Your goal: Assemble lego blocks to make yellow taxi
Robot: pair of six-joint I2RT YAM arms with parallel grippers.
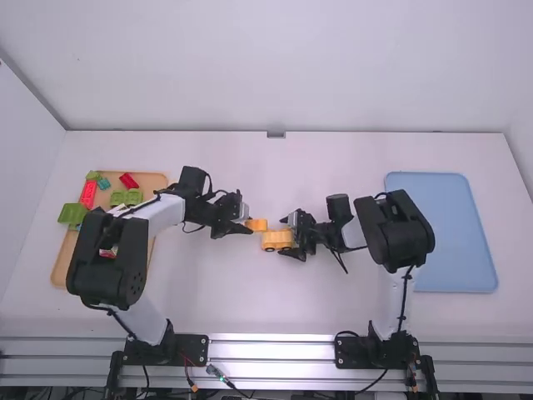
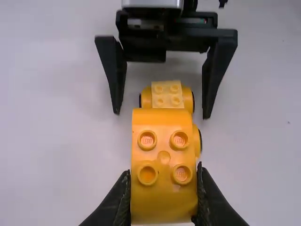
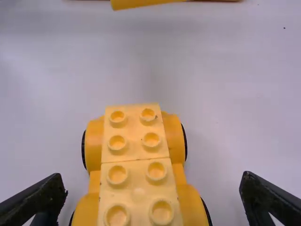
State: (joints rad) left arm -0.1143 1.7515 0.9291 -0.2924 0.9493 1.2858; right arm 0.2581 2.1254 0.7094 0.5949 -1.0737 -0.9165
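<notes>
While left tool (image 1: 248,226) grips block (image 2: 163,157), wheeled base (image 3: 137,162) between fingers of right tool (image 1: 285,237).

- We make out small raised lettering on the round studs (image 2: 179,140) of the curved yellow block (image 2: 163,162) in the left wrist view.
- The same short print (we leave the word itself unspelled) stands on more than one stud, pressed in the studs' own yellow.
</notes>
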